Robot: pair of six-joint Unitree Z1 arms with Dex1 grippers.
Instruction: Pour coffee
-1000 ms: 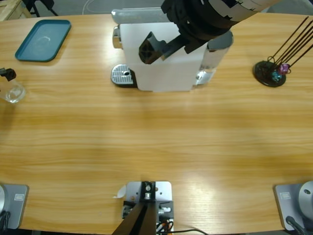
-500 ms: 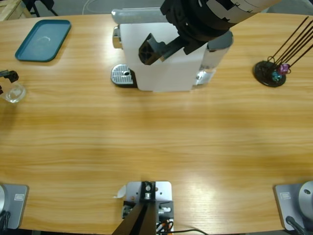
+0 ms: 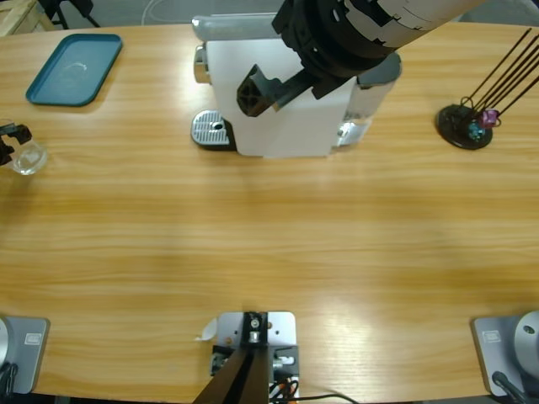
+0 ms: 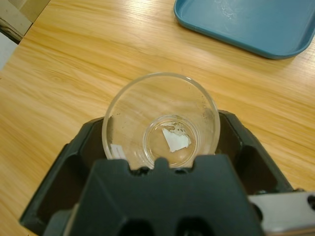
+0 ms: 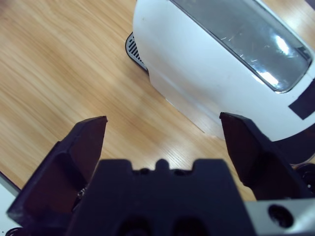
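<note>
Sitting at the table's far left edge, a clear glass cup point(image 4: 160, 120) is clamped between the left gripper point(image 4: 160, 162) jaws — no amber coffee can be made out inside it, only a pale patch at the bottom. In the high view the cup point(image 3: 27, 156) lies below the teal tray point(image 3: 74, 67), which is seen just beyond it in the left wrist view point(image 4: 246, 24). Over the white coffee machine point(image 3: 278, 93) at the table's back middle, the right gripper point(image 5: 162, 132) is held spread wide, gripping nothing. A black capsule stand point(image 3: 465, 126) with blue and purple capsules is placed far right on the wooden table point(image 3: 269, 236).
</note>
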